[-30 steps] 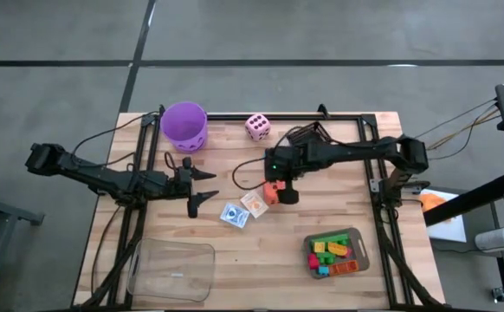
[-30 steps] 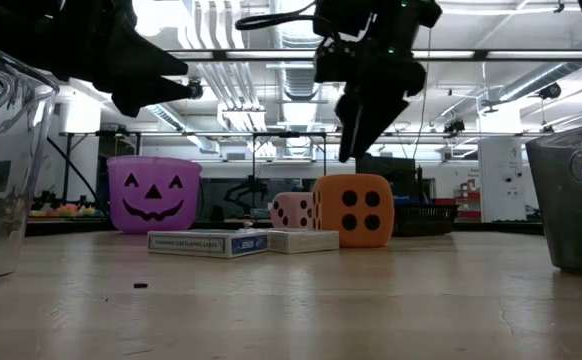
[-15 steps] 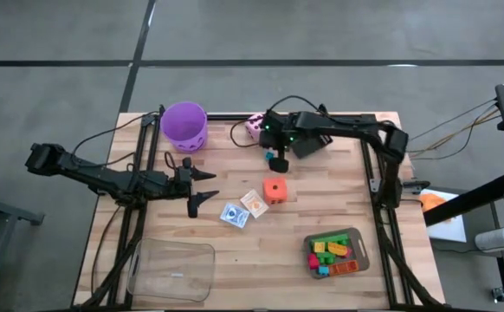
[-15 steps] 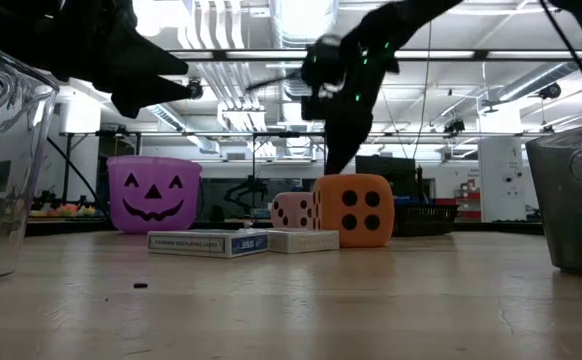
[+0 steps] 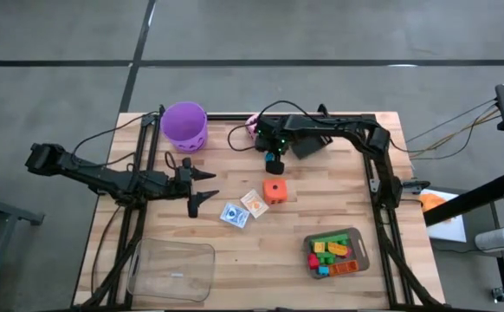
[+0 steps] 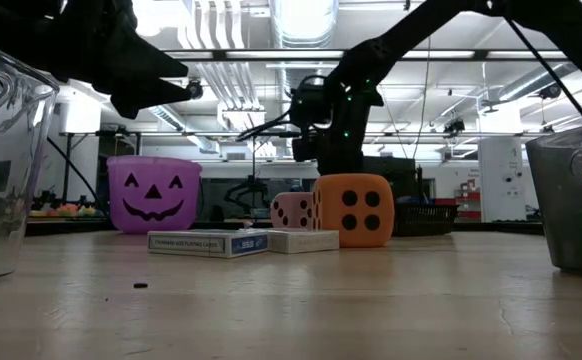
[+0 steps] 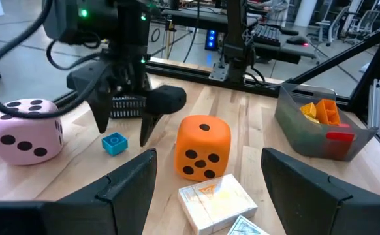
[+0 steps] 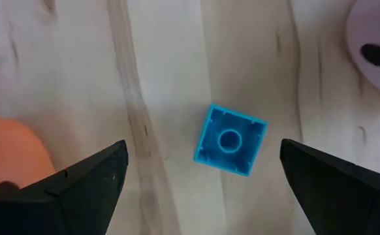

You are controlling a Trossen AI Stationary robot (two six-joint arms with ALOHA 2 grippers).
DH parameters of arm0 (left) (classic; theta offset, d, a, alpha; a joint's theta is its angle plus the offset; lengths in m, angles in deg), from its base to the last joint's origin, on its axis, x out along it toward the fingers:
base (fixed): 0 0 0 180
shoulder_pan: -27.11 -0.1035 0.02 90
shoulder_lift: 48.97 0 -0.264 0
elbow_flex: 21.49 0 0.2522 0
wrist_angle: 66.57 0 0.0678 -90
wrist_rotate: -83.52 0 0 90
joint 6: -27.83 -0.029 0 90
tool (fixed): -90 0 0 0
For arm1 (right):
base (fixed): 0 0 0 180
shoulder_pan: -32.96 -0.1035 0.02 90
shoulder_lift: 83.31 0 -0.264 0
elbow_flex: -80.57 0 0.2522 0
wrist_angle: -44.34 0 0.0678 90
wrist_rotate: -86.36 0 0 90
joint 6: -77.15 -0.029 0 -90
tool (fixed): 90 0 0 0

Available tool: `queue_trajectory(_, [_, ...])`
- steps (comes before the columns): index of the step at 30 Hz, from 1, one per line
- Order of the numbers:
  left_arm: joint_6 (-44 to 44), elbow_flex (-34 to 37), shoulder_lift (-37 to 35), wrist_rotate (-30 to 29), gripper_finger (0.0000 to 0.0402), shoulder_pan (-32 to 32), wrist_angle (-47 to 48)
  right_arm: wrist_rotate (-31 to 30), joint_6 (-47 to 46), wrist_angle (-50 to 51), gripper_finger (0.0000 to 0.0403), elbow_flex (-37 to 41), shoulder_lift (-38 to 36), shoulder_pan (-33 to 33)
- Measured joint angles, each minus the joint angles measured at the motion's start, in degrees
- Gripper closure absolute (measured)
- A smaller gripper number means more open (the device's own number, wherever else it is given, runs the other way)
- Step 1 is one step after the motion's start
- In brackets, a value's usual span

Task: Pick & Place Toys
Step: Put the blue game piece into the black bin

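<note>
Directly below my right gripper, a blue brick lies flat on the table, centred between its wide-apart jaws, untouched. I see the pink die just outside one finger, the orange die outside the other. My left gripper waits, jaws apart, empty.

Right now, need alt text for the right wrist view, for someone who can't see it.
Looking straight down past the right tool's open fingers, a small blue brick lies hollow side up on the wooden table, centred between the tips and untouched. The orange die's edge shows on one side, the pink die's on the other.
</note>
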Motion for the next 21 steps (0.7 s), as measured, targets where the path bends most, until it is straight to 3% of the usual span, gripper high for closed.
queue_trajectory(6, [0.0, 0.0, 0.0, -0.1, 0.0122, 0.0, 0.0, -0.1, 0.4, 0.0, 0.0013, 0.1, 1.6, 0.1])
queue_trajectory(9, [0.0, 0.0, 0.0, -0.1, 0.0122, 0.0, 0.1, -0.3, 0.4, -0.2, 0.0036, 0.1, 1.8, 0.1])
queue_trajectory(13, [0.0, 0.0, 0.0, -0.1, 0.0122, 0.0, 0.1, -0.4, 0.4, -0.3, 0.0096, 0.1, 1.8, 0.1])
queue_trajectory(21, [0.0, 1.0, 0.0, -2.3, 0.0122, 0.0, -0.4, -0.5, 0.4, -0.3, 0.0255, 0.2, 1.8, 0.1])
